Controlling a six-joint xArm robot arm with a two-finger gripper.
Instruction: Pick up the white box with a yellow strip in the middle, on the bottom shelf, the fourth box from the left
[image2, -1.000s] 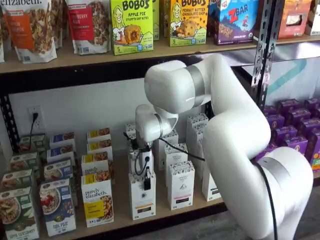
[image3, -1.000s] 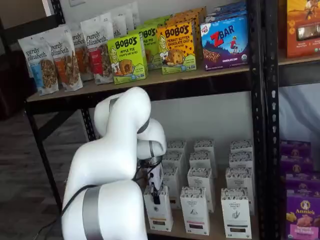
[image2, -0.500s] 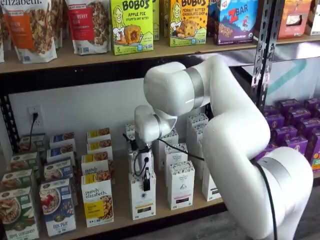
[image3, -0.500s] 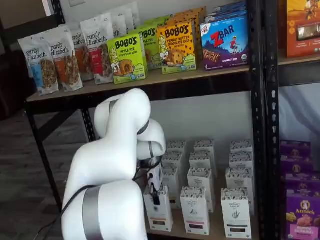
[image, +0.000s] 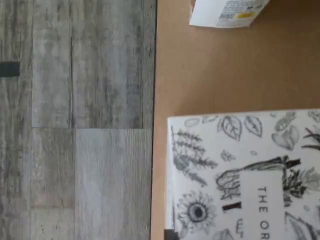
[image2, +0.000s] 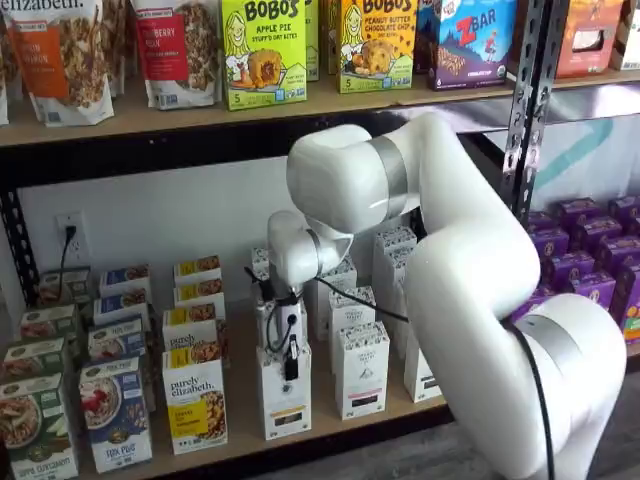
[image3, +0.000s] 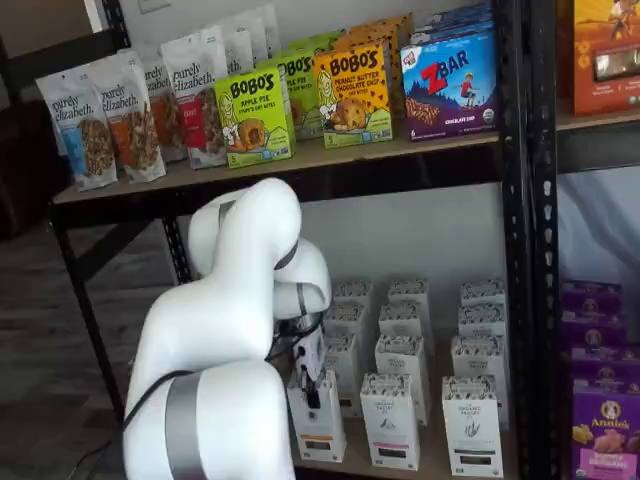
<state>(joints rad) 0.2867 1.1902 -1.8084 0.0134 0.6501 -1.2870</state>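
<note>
End effector (image2: 291, 366) sits over the white box (image2: 284, 396), lower centre, on the bottom shelf (image2: 235, 425); I cannot tell its opening.

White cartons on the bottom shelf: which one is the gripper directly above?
The front-row white box, next to the purely elizabeth box. The gripper hangs right over its top; the other white cartons stand clear to the side or behind.

The white robot arm with its grey-banded elbow (image2: 345, 180) sits as high as a second ago. The black-fingered gripper (image2: 291, 362) stays over the tall white carton with a dark-patterned top (image2: 284, 395), which keeps its place.
</note>
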